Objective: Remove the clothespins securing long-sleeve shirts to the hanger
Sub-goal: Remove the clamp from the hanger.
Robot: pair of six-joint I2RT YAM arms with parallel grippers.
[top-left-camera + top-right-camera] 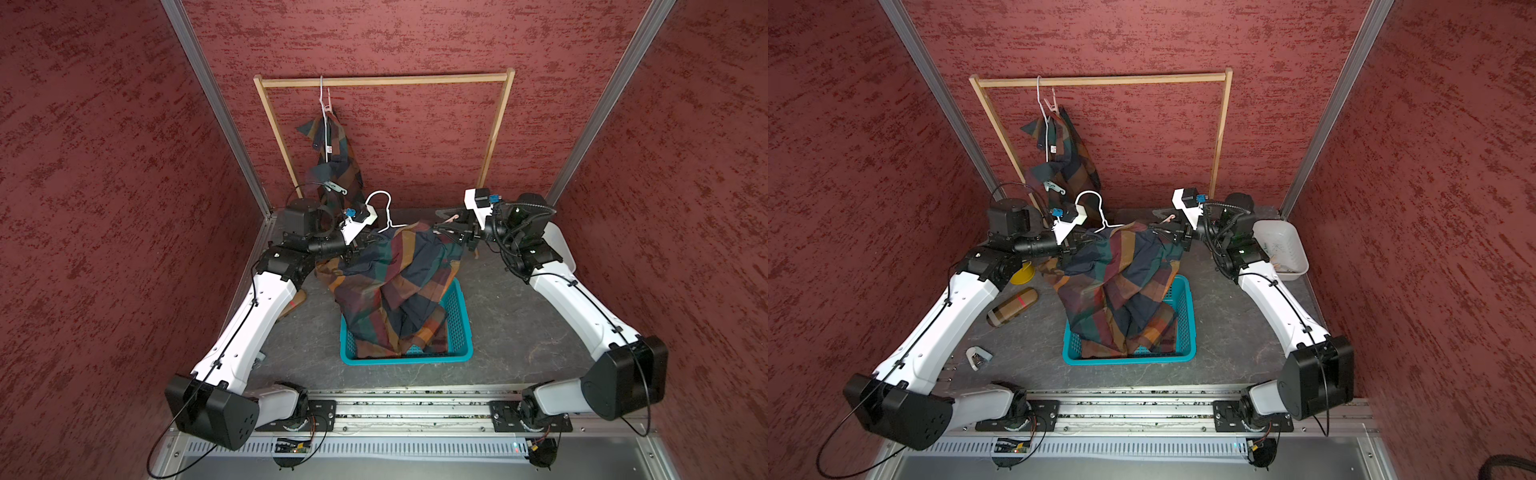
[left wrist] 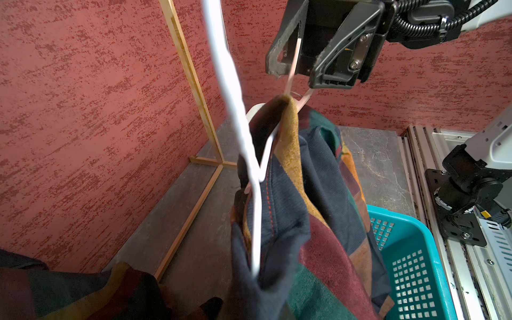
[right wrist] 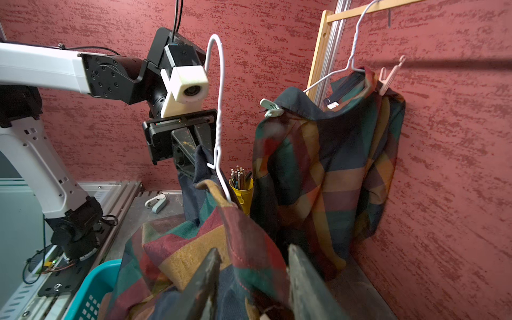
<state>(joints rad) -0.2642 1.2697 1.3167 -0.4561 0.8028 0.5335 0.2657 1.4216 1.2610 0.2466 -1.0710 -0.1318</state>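
Right tool [image 2: 302,79] around pink clothespin [image 2: 297,55] on shirt [image 2: 318,171]

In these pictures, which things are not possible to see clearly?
- Left gripper, fingertips: right wrist view, behind the lifted shirt.
- Pink clothespin, clamping end: left wrist view, behind the shirt's fold; whether the right gripper presses it is unclear.
- White bin, contents: in a top view, too small, partly behind the right arm.
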